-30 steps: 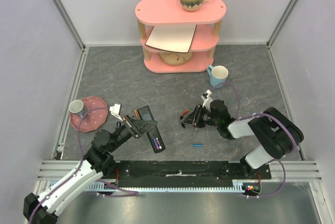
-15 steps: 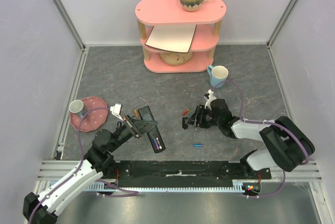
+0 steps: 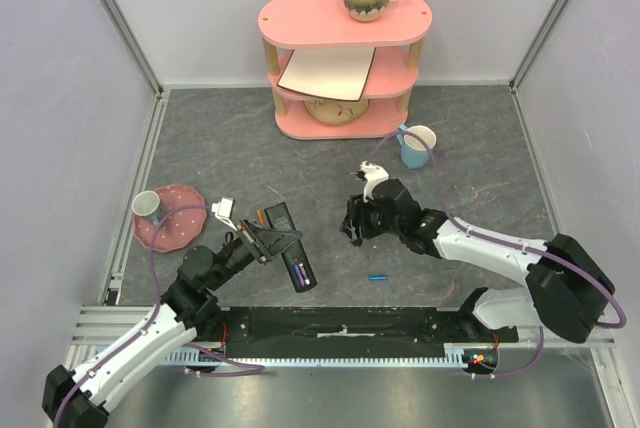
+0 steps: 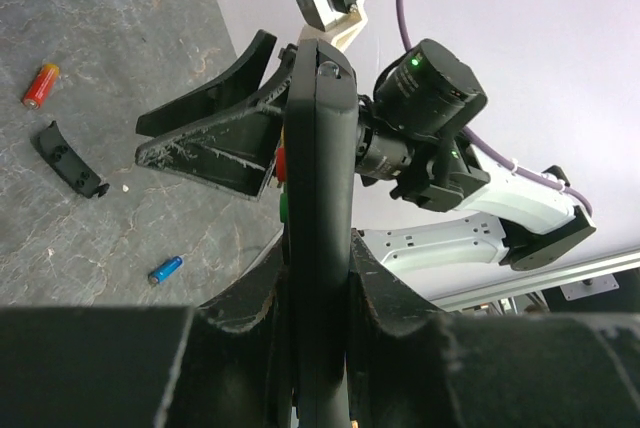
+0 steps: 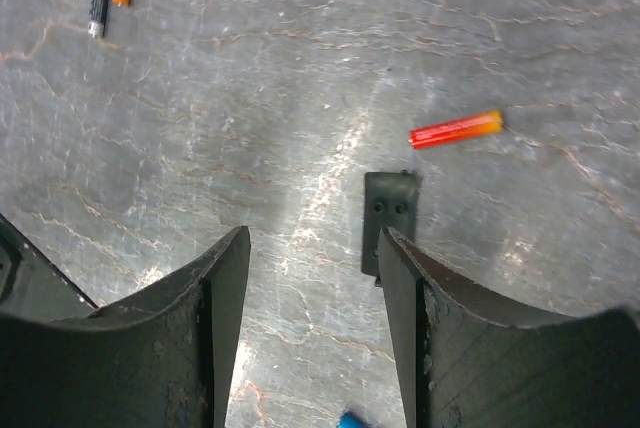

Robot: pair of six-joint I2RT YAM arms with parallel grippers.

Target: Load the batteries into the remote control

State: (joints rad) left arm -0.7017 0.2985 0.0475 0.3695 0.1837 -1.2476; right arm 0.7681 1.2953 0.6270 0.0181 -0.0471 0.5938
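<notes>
The left gripper clamps the remote control, lifted at near left with purple batteries apparently seated in its open bay, while the right gripper hangs open over the loose battery cover, likely the step left.

A cup stands on the plate, left of the remote control.

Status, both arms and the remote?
Left end effector shut on remote control. Right end effector open above loose battery cover on table. Red-orange battery beside it, nothing blocking.
</notes>
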